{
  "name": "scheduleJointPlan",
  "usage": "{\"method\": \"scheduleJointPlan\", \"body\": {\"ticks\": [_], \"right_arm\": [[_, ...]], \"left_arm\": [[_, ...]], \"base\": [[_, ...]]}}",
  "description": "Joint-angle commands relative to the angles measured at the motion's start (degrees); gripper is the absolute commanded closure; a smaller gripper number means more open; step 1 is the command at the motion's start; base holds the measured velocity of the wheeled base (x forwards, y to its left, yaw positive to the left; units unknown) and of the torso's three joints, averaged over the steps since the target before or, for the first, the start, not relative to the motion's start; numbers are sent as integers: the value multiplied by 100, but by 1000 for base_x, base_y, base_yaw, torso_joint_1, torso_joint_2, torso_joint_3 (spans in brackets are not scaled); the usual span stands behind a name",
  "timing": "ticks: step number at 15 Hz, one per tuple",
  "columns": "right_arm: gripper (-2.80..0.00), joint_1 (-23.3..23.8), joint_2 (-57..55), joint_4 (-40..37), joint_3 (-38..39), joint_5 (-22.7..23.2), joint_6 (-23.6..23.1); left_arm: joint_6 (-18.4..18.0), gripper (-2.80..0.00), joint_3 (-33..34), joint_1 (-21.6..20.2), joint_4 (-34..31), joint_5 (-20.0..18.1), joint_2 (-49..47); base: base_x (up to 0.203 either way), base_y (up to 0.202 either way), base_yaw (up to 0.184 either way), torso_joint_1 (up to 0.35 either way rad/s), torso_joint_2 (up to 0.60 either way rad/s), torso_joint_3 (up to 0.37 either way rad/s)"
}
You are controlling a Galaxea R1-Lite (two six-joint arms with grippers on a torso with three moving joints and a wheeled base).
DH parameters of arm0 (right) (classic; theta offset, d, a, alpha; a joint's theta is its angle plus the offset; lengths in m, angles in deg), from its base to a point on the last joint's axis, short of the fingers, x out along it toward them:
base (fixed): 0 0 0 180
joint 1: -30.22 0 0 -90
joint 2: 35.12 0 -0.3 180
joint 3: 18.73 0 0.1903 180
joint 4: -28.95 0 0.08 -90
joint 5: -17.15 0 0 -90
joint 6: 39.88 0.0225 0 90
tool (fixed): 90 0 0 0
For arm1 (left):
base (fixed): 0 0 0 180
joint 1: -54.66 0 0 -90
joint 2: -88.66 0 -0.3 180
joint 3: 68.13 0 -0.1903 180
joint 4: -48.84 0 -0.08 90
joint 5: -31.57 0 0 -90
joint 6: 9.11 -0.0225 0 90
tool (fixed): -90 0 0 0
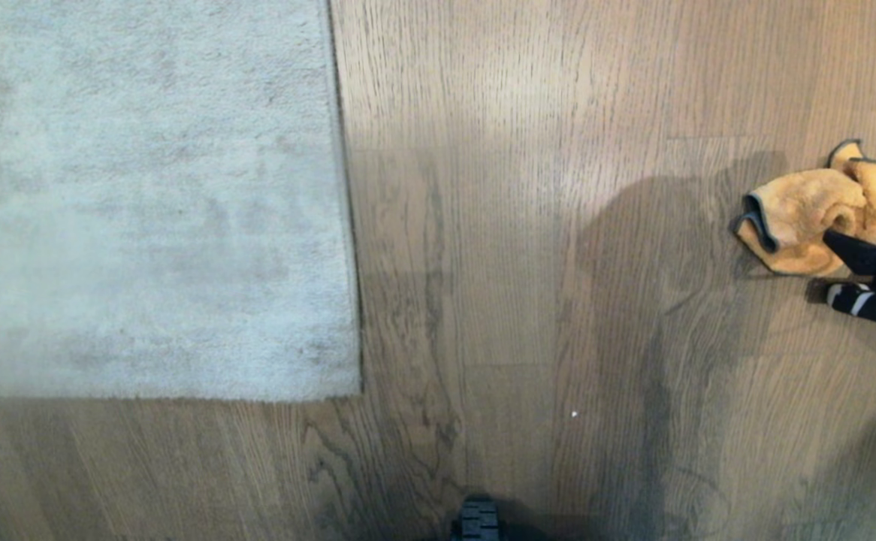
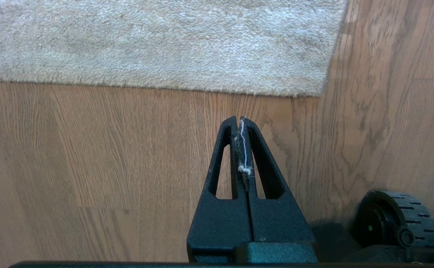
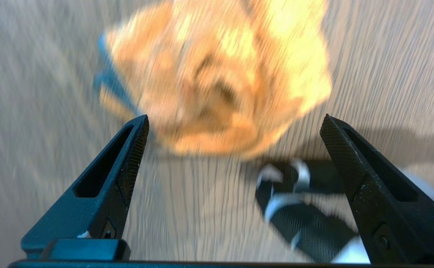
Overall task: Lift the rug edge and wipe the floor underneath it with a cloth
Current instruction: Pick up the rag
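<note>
Rug edge point(image 1: 348, 225): flat on the floor point(image 1: 521, 263), corner square, nothing lifted yet.
Left pincer point(image 2: 240, 121): closed, empty, parked near that corner.
Cloth point(image 1: 814, 214): crumpled orange heap, far right, well apart from rug.
Right pincer point(image 3: 233, 123): wide open, lined up on it, likely to grab.

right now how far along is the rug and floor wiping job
Barely begun. Nothing looks done: the rug edge lies flat on the floor, unlifted. In hand: the right gripper is open, closing in on the crumpled cloth, not gripping it. The left gripper is shut, near the rug corner. Left: grab the cloth, lift the edge, wipe underneath.
</note>
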Motion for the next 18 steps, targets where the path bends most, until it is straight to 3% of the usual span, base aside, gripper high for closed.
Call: {"method": "scheduleJointPlan", "body": {"ticks": [1,5,18], "right_arm": [[-280,46,-327,173,-195,5,127],[-280,273,-666,302,-371,29,301],[-280,407,-1501,678,-1146,31,776]], "left_arm": [[6,0,0,0,1,2,0],[6,0,0,0,1,2,0],[6,0,0,0,1,2,0]], "base": [[0,0,0,0,0,0],[0,0,0,0,0,0],[0,0,0,0,0,0]]}}
